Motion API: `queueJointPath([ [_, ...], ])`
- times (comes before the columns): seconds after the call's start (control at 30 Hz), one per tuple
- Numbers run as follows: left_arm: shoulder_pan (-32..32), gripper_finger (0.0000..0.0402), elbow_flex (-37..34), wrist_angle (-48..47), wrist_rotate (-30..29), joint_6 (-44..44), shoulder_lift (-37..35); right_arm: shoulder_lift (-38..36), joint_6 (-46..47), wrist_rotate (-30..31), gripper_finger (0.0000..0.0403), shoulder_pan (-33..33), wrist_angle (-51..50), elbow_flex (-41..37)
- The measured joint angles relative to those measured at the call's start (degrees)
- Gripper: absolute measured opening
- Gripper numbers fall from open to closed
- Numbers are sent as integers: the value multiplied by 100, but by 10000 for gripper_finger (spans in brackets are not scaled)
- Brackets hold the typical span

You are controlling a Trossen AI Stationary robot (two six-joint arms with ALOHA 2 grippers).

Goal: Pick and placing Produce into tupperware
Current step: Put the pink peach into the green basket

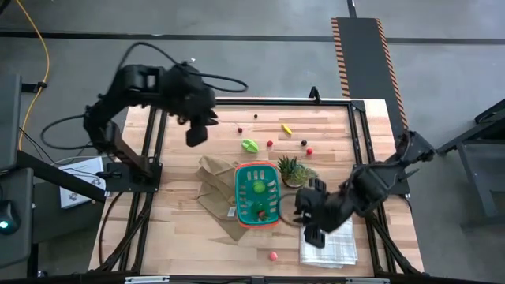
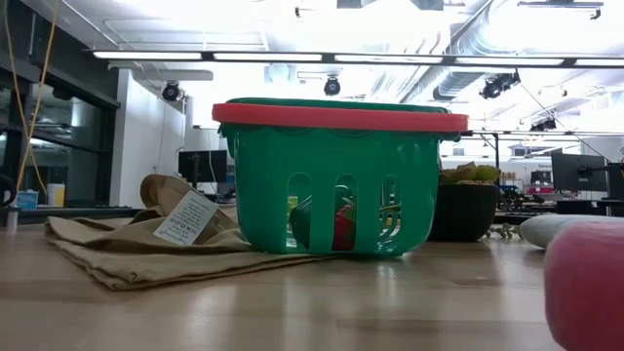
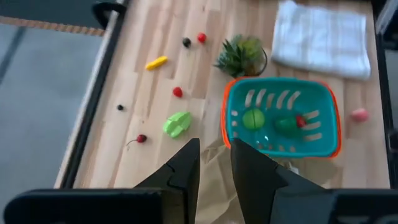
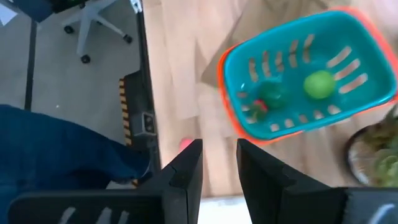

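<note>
Jaws on my left gripper (image 3: 214, 165) and right gripper (image 4: 219, 163) are sitting slightly parted, gripping nothing; the tupperware (image 1: 238, 194) is resting mid-table, holding a green ball (image 1: 258, 188).

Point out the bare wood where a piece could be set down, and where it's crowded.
Free: the table left of the brown paper bag, and the front strip between the tupperware and the pink piece. Crowded: the far side, scattered with produce around the leafy green piece, and around the potted plant near the right gripper.
</note>
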Motion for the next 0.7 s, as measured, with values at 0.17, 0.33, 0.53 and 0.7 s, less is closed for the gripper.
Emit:
queueJointPath([
  [0.17, 0, 81, 0, 0, -346, -531, -404, 422, 864, 70, 90, 381, 49, 24],
  [0.33, -7, 81, 0, 0, -391, -886, -652, 880, 1859, 51, 90, 576, 271, 24],
  [0.53, -4, 81, 0, 0, -330, -954, -817, 1406, 2816, -418, 89, 686, 829, 24],
  [0.7, -4, 81, 0, 0, -330, -1025, -844, 1756, 2902, -832, 77, 722, 1670, 24],
])
